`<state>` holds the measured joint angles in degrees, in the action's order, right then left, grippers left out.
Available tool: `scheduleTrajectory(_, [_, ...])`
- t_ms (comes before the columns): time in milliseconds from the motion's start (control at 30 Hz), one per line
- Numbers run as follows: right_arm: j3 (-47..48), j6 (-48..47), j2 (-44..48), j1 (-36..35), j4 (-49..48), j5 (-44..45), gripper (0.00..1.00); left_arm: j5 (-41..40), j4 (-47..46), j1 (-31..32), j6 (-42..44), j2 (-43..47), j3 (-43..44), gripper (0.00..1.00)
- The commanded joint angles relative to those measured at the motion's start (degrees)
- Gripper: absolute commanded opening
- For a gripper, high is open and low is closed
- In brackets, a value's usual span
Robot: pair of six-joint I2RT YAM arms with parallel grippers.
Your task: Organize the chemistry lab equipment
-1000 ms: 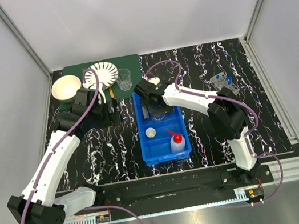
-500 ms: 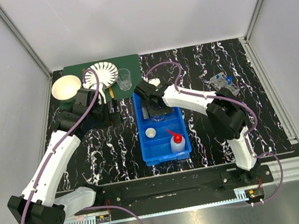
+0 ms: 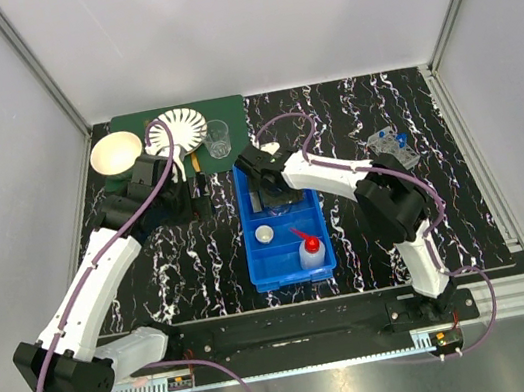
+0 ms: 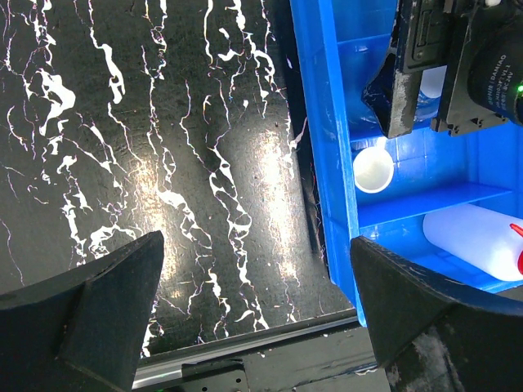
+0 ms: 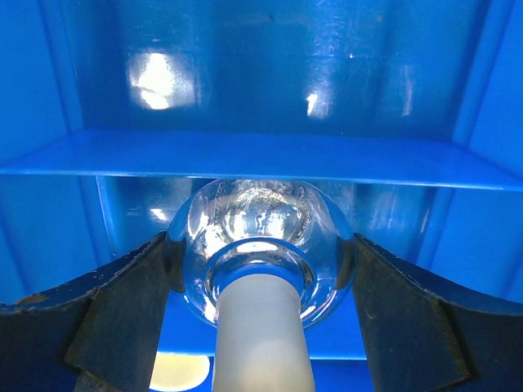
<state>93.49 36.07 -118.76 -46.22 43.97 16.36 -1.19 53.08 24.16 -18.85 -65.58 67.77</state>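
Note:
My right gripper (image 3: 273, 194) reaches down into the middle compartment of the blue bin (image 3: 254, 258). It is shut on the bulb of a round clear glass flask (image 5: 260, 214) with a frosted neck; both fingers touch the bulb. In the bin lie a small round lid (image 3: 265, 234) and a white red-nozzled squeeze bottle (image 3: 310, 248). My left gripper (image 3: 193, 196) hangs open over the black table just left of the bin, with nothing between its fingers. A small clear beaker (image 3: 218, 139) stands at the back. The clear tube rack (image 3: 392, 146) with blue-capped tubes lies at the right.
A striped white plate (image 3: 179, 129) and a cream bowl (image 3: 115, 153) sit on a green mat (image 3: 227, 111) at the back left. The bin wall (image 4: 327, 122) stands close to my left gripper's (image 4: 257, 327) right finger. Metal frame rails border the table.
My right gripper has moved a little toward the near side and lower into the bin with the flask. The left arm has not moved.

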Motion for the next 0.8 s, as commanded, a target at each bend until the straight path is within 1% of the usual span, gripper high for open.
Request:
scheduleTrajectory(0, [0.2,0.4,-0.2,-1.0,-0.7,-0.5,0.60,0.8,-1.6,-0.3,0.5,1.6,-0.3,0.99])
scheduleTrajectory(200, [0.1,0.4,-0.3,-1.1,-0.6,-0.4,0.66,0.8,-1.6,-0.3,0.5,1.3,-0.3,0.99])
scheduleTrajectory(333, [0.1,0.3,-0.4,-1.0,-0.6,-0.3,0.77,0.8,-1.7,-0.3,0.5,1.2,-0.4,0.99])
scheduleTrajectory(600, [0.2,0.2,0.0,-1.2,-0.5,-0.2,0.87,0.8,-1.7,-0.2,0.5,1.0,-0.3,0.99])
scheduleTrajectory(767, [0.5,0.0,0.5,-1.2,-0.3,-0.1,0.98,0.8,-1.6,-0.2,0.5,0.8,-0.2,0.99])
